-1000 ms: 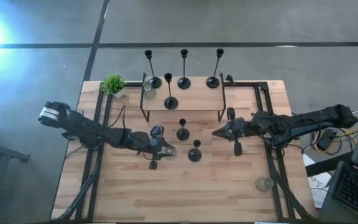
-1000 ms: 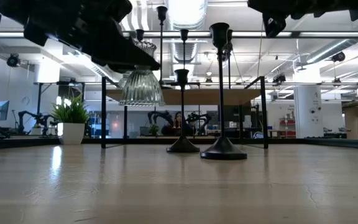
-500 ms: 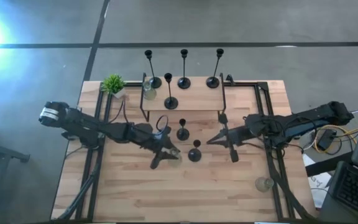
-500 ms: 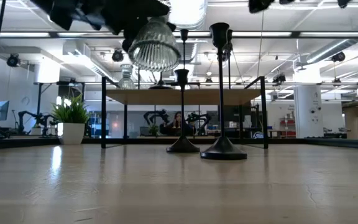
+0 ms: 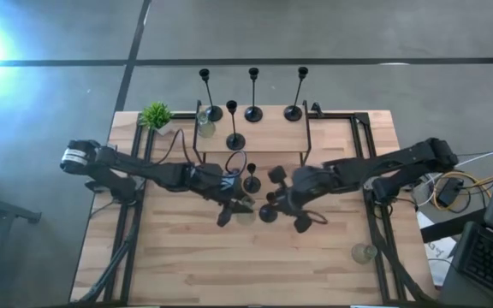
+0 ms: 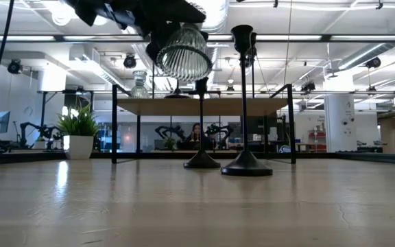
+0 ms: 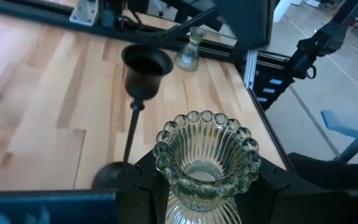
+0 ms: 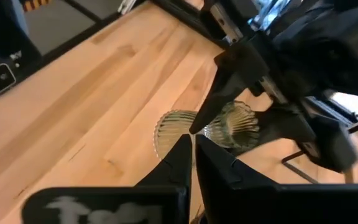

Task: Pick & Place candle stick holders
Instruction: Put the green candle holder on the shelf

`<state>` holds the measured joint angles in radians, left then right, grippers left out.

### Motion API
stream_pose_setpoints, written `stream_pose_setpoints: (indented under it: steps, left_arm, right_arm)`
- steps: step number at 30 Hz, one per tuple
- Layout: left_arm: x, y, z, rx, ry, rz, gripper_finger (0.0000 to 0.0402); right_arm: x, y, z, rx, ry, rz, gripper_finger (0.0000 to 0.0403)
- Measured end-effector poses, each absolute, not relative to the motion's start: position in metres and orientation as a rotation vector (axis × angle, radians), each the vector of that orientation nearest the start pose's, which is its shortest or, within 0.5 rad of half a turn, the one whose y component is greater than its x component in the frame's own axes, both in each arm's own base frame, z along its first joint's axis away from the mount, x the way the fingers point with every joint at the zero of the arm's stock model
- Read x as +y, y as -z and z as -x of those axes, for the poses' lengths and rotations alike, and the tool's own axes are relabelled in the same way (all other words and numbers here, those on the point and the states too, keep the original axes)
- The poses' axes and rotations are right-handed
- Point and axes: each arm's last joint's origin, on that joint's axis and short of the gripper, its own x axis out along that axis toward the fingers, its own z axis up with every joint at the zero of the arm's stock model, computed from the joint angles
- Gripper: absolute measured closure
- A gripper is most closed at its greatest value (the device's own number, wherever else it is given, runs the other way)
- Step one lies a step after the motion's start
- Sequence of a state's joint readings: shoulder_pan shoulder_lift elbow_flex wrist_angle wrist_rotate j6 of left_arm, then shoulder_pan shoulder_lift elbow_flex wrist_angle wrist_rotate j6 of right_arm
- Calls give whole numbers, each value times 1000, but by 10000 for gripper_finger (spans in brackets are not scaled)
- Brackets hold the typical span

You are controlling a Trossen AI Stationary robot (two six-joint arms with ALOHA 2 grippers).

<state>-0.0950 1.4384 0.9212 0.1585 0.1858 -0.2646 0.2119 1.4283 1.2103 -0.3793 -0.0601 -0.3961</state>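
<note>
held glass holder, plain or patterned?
Ribbed clear glass holder, beaded rim; best in the left wrist view.

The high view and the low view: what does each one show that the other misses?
Only the high view shows both dark arms whole, the right gripper shut over the table's middle, a small clear glass holder near the table's right edge, and three tall black candle stick holders in a row on the raised wooden shelf.

Only the low view shows the room behind.

Both show the ribbed clear glass candle holder held in the left gripper, and the small green potted plant.
</note>
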Motion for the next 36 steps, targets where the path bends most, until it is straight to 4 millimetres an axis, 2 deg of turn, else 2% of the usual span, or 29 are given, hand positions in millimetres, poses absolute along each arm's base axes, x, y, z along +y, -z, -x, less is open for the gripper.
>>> stream_pose_setpoints:
  steps: [6,11,20,25,36]
  left_arm:
    - [-36,-267,-317,373,254,231,265]
    - [-38,-264,-315,410,335,246,265]
    - [-37,-272,-318,370,337,296,265]
    - [-36,-278,-320,316,365,346,265]
    - [-34,-271,-326,333,383,404,265]
  right_arm:
    - [71,-314,-322,565,-369,413,351]
    - [71,-322,-323,533,-368,432,317]
    - [71,-322,-323,519,-388,503,275]
    - [72,-320,-326,519,-399,534,269]
    - [72,-315,-332,513,-382,592,282]
